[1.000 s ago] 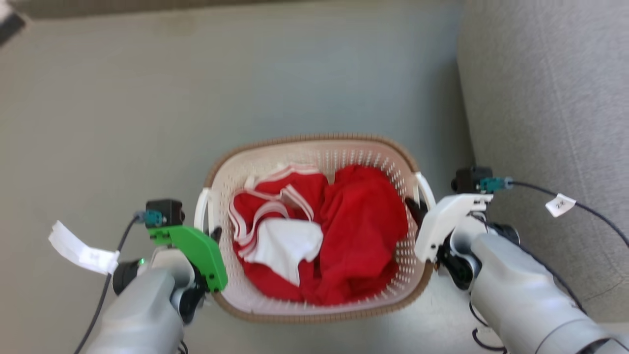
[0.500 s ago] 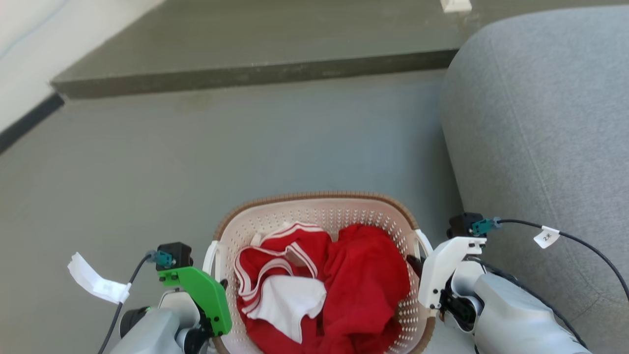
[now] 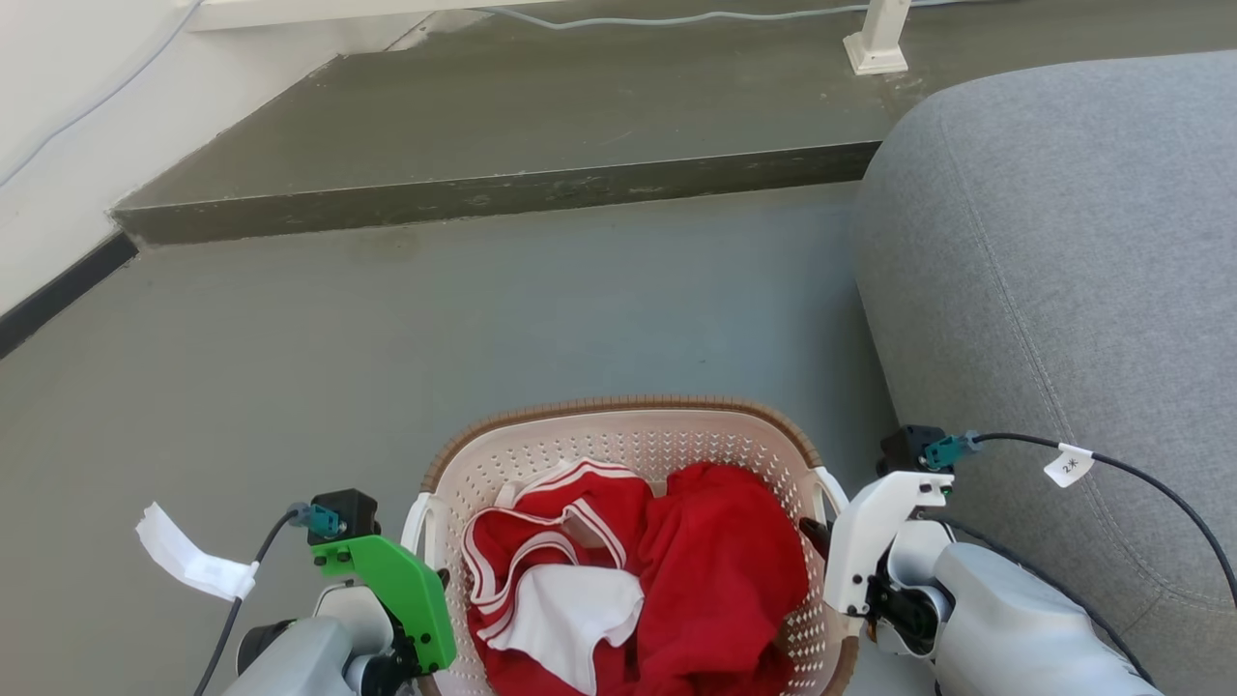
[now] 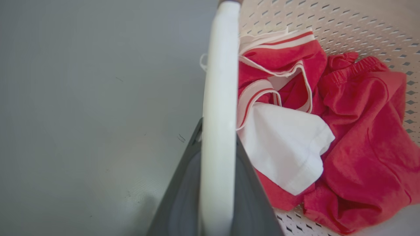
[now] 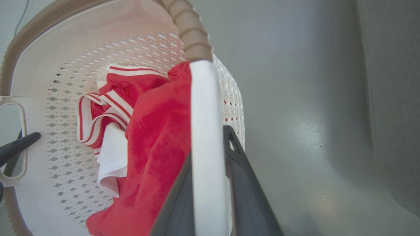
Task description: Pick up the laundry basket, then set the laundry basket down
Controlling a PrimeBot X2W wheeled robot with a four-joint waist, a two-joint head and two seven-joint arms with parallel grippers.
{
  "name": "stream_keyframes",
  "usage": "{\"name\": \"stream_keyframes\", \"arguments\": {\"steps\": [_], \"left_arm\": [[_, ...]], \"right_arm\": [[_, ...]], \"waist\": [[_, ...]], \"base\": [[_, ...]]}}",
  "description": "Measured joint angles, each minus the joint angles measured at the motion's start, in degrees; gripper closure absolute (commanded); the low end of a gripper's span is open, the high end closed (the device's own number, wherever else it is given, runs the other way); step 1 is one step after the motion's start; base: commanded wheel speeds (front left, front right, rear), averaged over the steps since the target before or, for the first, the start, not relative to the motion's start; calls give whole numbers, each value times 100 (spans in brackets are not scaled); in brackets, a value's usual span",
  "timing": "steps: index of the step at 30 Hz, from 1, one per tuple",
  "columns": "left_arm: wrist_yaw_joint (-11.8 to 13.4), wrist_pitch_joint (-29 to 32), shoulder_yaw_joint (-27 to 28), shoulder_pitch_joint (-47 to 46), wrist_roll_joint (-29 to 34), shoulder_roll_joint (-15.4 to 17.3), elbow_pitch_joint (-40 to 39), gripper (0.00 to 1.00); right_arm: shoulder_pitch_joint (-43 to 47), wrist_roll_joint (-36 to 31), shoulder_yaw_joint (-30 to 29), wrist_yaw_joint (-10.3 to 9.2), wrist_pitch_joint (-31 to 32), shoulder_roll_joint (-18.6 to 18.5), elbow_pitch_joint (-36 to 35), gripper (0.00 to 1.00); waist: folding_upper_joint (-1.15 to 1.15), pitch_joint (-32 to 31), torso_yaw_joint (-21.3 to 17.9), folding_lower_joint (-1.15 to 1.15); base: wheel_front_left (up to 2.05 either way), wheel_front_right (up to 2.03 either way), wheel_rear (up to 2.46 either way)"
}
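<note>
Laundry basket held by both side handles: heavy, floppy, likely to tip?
Probably light: the perforated laundry basket holds a few red and white clothes. The thin loop handles may flex a bit. Gripped on both sides, it should hang level.

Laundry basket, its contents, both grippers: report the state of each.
laundry basket: upright, loaded, held at both handles.
clothes: crumpled in a heap inside the basket.
left gripper: shut on the left handle.
right gripper: shut on the right handle.

Home setting: grey fabric sofa, laundry basket (red clothes inside), grey floor, raised step.
</note>
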Motion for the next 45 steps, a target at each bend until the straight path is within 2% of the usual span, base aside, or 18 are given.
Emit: {"name": "stream_keyframes", "arguments": {"steps": [33, 45], "left_arm": [[0, 45, -116, -1, -148, 23, 21, 100], [0, -67, -111, -310, -188, 120, -73, 100]], "right_arm": [[-34, 214, 260, -2, 31, -13, 19, 100], [-519, 213, 326, -2, -73, -14, 22, 100]], "waist": [[0, 76, -19, 0], [0, 521, -19, 0]], "base": [[0, 0, 0], [0, 0, 0]]}}
